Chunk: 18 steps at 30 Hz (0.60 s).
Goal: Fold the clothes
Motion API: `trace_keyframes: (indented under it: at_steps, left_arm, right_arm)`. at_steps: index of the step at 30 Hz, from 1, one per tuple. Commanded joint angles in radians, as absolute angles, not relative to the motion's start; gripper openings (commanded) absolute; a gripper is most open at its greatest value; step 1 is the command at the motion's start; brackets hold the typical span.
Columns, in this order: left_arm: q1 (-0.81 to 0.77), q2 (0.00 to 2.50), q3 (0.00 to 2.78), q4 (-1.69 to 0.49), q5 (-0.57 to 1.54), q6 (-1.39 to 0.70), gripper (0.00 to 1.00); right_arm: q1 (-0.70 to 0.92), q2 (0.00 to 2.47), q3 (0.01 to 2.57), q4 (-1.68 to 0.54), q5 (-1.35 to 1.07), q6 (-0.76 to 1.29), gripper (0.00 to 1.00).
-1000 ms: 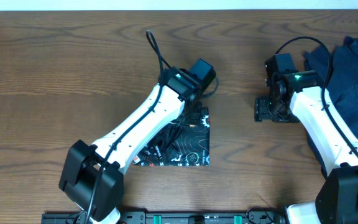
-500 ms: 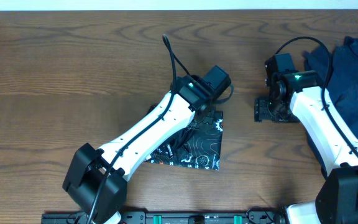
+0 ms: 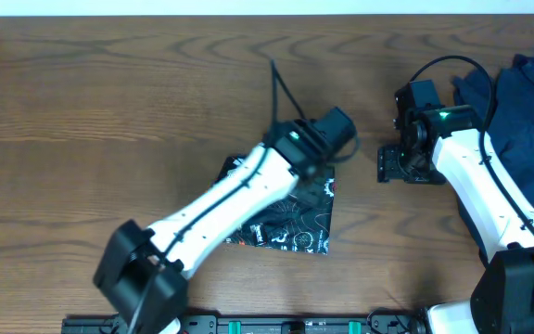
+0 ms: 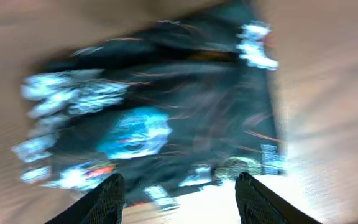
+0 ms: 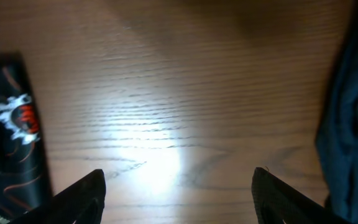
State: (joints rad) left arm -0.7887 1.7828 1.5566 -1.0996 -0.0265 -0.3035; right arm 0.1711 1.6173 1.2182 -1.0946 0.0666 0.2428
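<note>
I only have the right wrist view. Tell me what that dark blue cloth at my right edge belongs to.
Observer: Overhead shows a loose heap of navy garments at the far right corner of the table.
Operator: Now say where the left gripper is.
Observer: The left gripper is open over the jersey; its wrist view is blurred.
Operator: Report the jersey's shape.
Observer: Overhead it is a compact folded packet, partly covered by the left arm.
</note>
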Motion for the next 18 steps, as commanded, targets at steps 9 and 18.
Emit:
trace_keyframes:
  at_steps: [9,18]
  left_arm:
    - [-0.215,1.612,1.560,-1.192,0.032,-0.402,0.68]
    - [-0.040,1.701,1.335,-1.139,0.267,-0.349,0.69]
  right_arm:
    - [0.398,1.618,1.228,-1.020,-0.273,-0.050,0.73]
    - [0.675,1.665,1.228,-0.906,-0.101,-0.069,0.79]
